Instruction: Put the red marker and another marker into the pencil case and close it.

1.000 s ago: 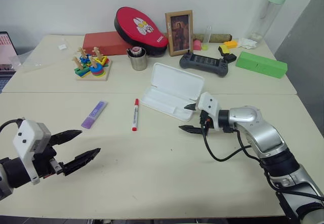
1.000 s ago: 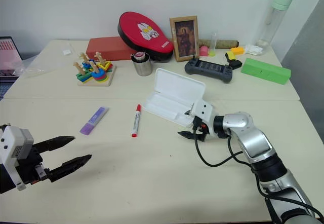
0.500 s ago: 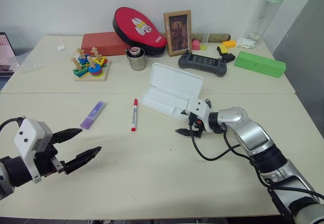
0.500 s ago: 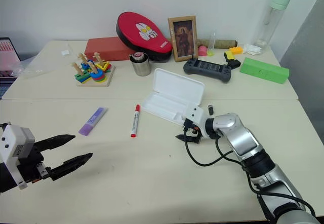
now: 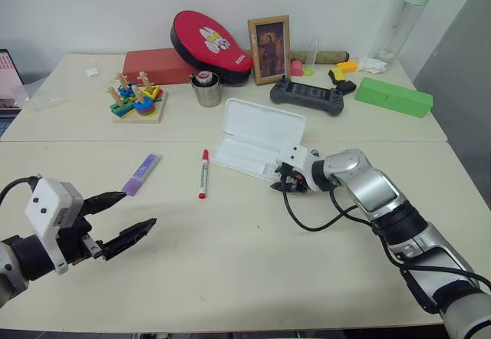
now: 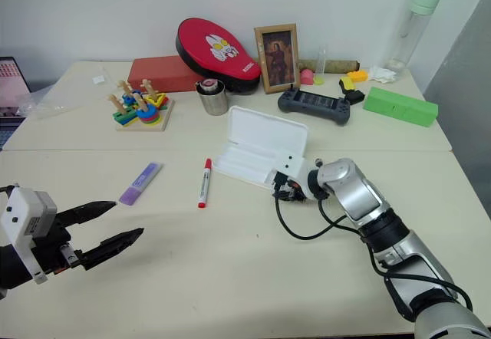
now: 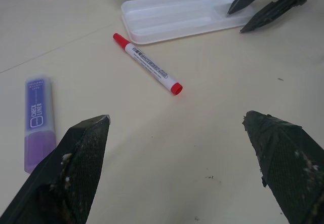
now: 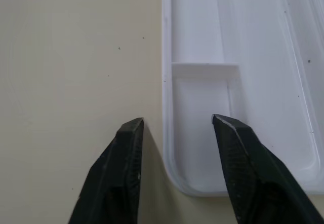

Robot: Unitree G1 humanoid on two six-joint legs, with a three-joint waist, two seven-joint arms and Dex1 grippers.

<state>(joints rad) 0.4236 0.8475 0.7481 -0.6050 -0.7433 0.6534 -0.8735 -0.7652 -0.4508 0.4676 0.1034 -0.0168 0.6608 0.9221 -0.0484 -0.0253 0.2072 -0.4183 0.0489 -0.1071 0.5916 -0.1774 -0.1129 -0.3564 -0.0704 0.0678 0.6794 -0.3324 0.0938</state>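
The white pencil case lies open mid-table, lid raised behind its divided tray. The red marker lies left of it, and the lilac highlighter lies further left; both also show in the left wrist view, the marker and the highlighter. My right gripper is at the tray's near right corner. Its fingers stand a little apart, astride the tray's rim, one over the table and one over the tray. My left gripper hovers wide open near the front left, holding nothing.
Along the back stand a wooden stacking toy, a metal cup, a red box, a red padded case, a photo frame, a game controller, a green box and a bottle.
My right gripper has moved left up to the pencil case's near corner, and its fingers have narrowed around the rim. The left gripper has stayed in place.
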